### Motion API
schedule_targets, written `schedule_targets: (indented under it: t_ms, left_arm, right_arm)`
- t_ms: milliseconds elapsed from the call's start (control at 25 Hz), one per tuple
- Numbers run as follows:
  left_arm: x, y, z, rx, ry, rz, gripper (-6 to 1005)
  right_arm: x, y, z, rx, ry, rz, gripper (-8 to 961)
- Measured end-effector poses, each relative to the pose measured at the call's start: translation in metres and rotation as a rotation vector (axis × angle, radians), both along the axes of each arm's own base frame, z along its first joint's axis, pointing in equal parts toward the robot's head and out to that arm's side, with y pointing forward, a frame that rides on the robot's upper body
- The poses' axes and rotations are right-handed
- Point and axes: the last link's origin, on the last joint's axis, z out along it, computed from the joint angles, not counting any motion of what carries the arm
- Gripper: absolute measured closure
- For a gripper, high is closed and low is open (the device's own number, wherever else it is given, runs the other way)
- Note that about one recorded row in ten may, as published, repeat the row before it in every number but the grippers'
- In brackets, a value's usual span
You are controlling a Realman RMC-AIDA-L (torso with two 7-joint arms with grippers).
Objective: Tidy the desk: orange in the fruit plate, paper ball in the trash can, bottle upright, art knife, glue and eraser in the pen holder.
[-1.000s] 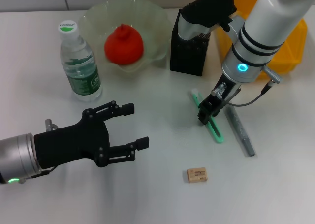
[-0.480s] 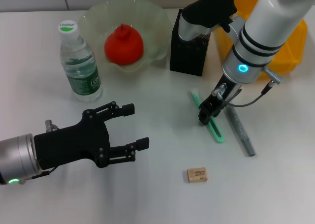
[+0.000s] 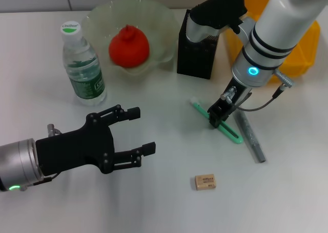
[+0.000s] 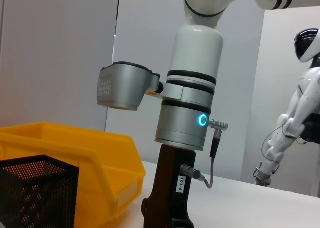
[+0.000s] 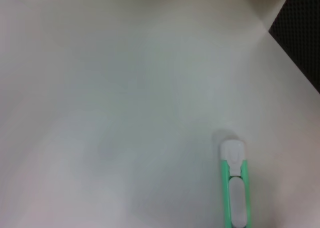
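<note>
Moved: green art knife [image 3: 217,121] has swung flatter across the table since a moment ago, white tip [image 5: 233,150] toward the bottle [image 3: 82,64].
Right gripper [image 3: 216,115]: on the knife's middle; finger spread hidden, cannot tell.
Left gripper [image 3: 138,131]: fingers wide, empty.
Unchanged: eraser [image 3: 205,182], grey glue stick [image 3: 250,137], orange [image 3: 128,46] in fruit plate [image 3: 166,25].
Cut off: pen holder [image 3: 196,56] partly behind the right wrist camera.

Right gripper [image 3: 217,115] down on the counter [image 3: 154,202], jaws astride the green art knife [image 3: 216,121], which lies slantwise; grey glue stick [image 3: 250,137] just beside it. Eraser [image 3: 205,182] nearer, well apart. Left gripper [image 3: 130,135] over bare counter, jaws spread. Bottle [image 3: 82,64] upright beside the plate [image 3: 159,23], orange [image 3: 129,47] inside. Pen holder [image 3: 197,51] between plate and yellow trash can [image 3: 300,51].
</note>
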Motion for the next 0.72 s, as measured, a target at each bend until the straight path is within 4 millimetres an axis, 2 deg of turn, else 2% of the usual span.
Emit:
schedule_targets:
  t_ms: [80, 480, 720]
  left_arm:
    - [0.0, 0.0, 0.0, 0.001, 0.0, -0.001, 152]
    - [0.002, 0.002, 0.0, -0.001, -0.003, -0.008, 152]
    - [0.002, 0.001, 0.001, -0.002, -0.004, -0.011, 152]
  right_arm:
    - [0.0, 0.0, 0.0, 0.0, -0.001, 0.0, 770]
    - [0.002, -0.001, 0.001, -0.004, 0.002, 0.007, 769]
    - [-0.005, 0.0, 0.012, 0.035, 0.089, 0.073, 770]
